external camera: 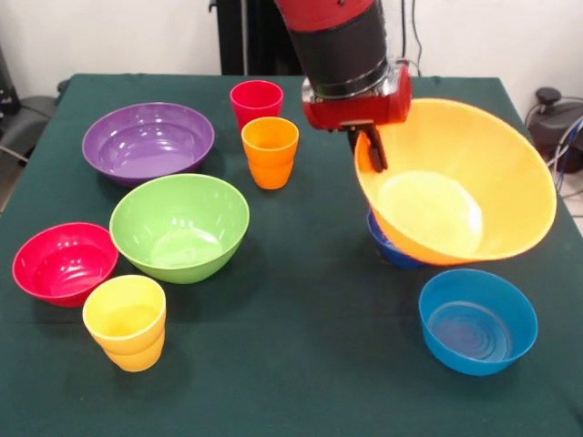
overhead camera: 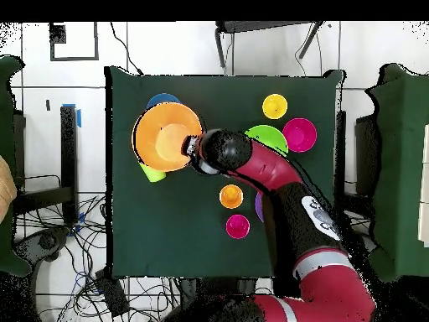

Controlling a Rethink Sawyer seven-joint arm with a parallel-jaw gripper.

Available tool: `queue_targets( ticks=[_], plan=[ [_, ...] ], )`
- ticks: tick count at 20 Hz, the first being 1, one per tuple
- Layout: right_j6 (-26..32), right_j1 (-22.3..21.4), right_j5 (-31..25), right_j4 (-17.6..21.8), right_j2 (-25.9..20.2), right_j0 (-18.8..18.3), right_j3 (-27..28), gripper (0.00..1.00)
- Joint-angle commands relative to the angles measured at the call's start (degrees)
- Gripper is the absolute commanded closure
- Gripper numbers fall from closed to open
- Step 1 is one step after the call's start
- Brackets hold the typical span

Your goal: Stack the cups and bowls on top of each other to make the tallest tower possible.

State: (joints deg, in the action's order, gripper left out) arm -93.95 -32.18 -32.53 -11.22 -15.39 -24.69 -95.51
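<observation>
My gripper is shut on the near rim of the large orange bowl and holds it tilted above the table; both show in the overhead view, gripper and bowl. A dark blue bowl peeks out beneath it. A light blue bowl sits in front. The purple bowl, lime green bowl and red bowl stand at the left. The red cup, orange cup and yellow cup stand upright. A light green cup shows only from overhead.
The dark green table has its edges near the light blue bowl and the yellow cup. My arm crosses above the purple bowl in the overhead view. Cables and chairs lie beyond the table.
</observation>
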Motion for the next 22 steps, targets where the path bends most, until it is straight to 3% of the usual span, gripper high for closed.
queue_targets(
  ticks=[1,7,14,22],
  plan=[
    [0.34,6.49,-0.69,5.77,0.15,1.60,12.25,1.00],
    [3.42,7.98,-3.98,10.34,1.58,0.80,17.18,1.00],
    [7.04,11.96,-0.31,14.28,-1.59,-3.59,18.73,1.00],
    [6.13,14.84,6.93,17.81,-4.00,-6.64,16.49,1.00]
  ],
)
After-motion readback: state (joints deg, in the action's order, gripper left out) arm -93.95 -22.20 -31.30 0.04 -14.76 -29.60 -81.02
